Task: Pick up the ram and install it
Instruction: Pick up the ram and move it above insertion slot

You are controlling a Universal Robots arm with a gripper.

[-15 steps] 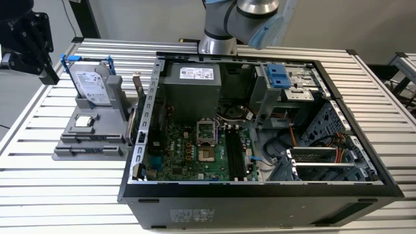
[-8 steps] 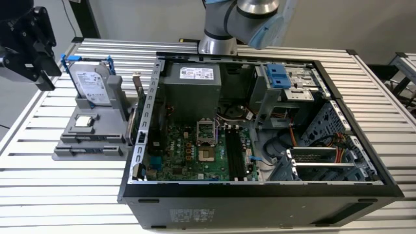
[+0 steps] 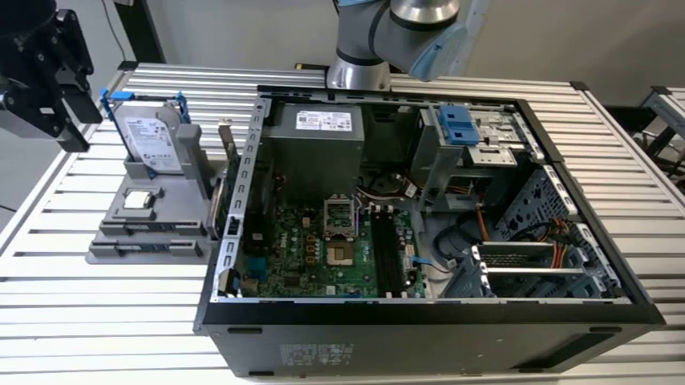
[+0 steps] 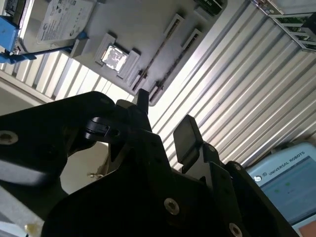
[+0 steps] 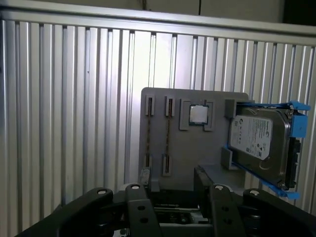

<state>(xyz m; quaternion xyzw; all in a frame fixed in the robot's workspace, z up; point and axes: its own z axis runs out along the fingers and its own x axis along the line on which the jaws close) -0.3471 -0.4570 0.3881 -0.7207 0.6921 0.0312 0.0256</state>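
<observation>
- Black fingers [image 4: 186,136] stand closest in the second wrist view, set apart with nothing between them; the gripper [image 4: 163,121] faces the grey holder [image 4: 136,19] from well off and touches nothing
- seen in the exterior view, the gripper hangs at the exterior view's far left, raised over the edge of the slatted table [image 3: 107,321], beside the holder and apart from it; the arm [image 3: 364,40] rises behind the computer case [image 3: 428,337], its silver and blue joint above the case's back wall
- the ram [image 5: 168,133] stands on edge as a thin dark strip in the holder's slot nearer the processor [image 5: 199,114]; whether the slot beside it holds anything, I cannot tell
- the processor lies flat in a square recess at the holder's middle; the hard drive [image 5: 259,143] with blue handles stands tilted in the cradle at the holder's far end
- the case lies open on the table, just beside the holder on the exterior view's right; inside are a green motherboard [image 3: 310,249], a grey power supply box [image 3: 316,136], cables and drive cages; two long black sockets [image 3: 386,249] run along the motherboard's side
</observation>
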